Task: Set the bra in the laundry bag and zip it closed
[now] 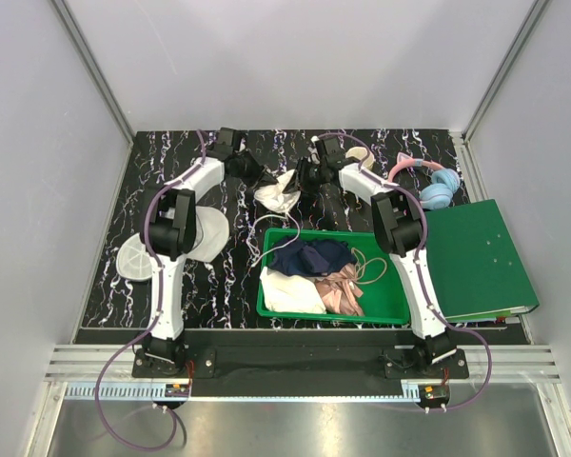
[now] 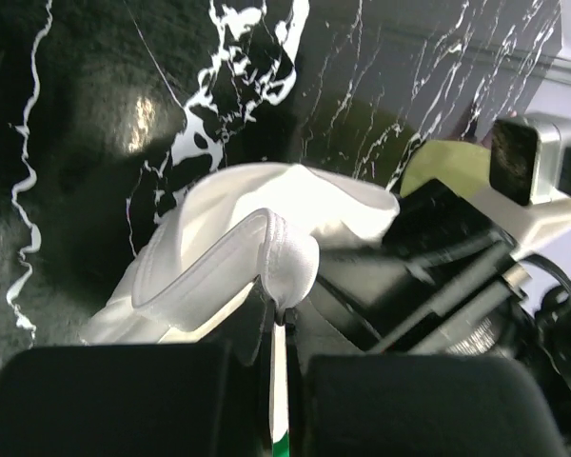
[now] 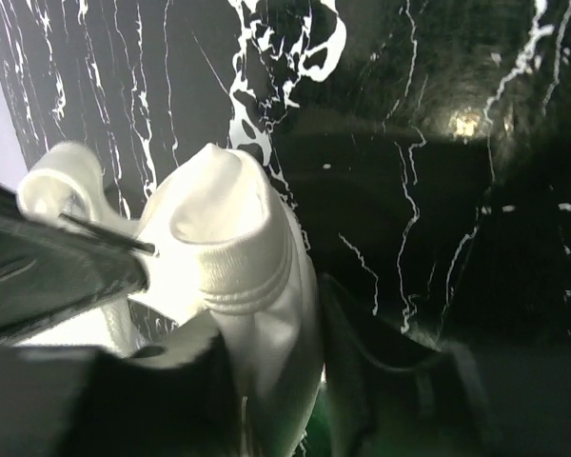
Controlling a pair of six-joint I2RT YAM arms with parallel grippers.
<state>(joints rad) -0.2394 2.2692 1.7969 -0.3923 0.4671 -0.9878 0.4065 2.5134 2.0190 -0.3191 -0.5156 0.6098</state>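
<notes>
Transfer step in hand: cream-white moulded-cup bra [image 1: 278, 193] at far centre of black marbled worktop [image 1: 219, 286], left hand [image 2: 284, 328] clamped on its edge band, right hand [image 3: 266, 381] with fabric between its fingers, gripping or loose impossible to tell. Next: carry bra left into white mesh round clamshell laundry bag [image 1: 133, 259], apparently lying open under left arm, well apart, then zip. Counted: one bra, one bag in two halves, two hands.

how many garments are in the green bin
3: a navy one on the far side, a cream cloth near left, a pink-beige one beside it. Others may be hidden underneath.
</notes>
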